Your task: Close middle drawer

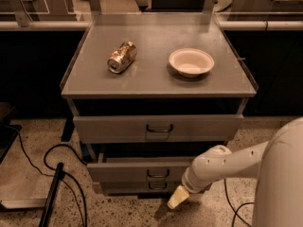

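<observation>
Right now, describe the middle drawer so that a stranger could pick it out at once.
Start at the grey cabinet with a can and a white bowl on top. Under its tall top drawer front comes the middle drawer, with the gripper just below its right end. Its front is lower than the one above, and it stands out past the narrower bottom drawer front beneath.

The middle drawer (125, 171), grey metal with a low front panel and a small dark loop handle at its centre, is standing partly pulled out and level. The gripper (176, 198) is hanging just below its front, right of the handle.
</observation>
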Tool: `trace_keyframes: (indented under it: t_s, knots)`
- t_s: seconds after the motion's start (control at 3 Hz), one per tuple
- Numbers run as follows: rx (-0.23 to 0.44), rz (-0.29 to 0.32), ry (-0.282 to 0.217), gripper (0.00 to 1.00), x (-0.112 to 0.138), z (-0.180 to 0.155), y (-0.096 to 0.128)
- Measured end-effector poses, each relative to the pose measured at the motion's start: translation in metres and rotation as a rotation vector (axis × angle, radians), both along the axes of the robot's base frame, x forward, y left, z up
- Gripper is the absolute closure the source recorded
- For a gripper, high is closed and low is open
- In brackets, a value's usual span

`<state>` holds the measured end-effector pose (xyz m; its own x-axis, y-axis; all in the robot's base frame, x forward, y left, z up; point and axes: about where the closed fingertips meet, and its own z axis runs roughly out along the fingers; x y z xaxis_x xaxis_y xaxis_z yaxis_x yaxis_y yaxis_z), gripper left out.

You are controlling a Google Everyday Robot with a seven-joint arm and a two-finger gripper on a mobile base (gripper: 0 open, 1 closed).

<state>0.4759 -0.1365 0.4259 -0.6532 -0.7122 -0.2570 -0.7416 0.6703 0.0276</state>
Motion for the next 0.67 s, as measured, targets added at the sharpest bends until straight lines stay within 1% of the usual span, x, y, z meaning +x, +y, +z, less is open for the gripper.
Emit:
trace_keyframes:
  t_s: [0.33,0.67]
  knots:
    - [0.0,0.0,0.0,0.0,0.0,0.0,0.0]
    - [0.0,0.0,0.0,0.17,0.0,0.0,0.0]
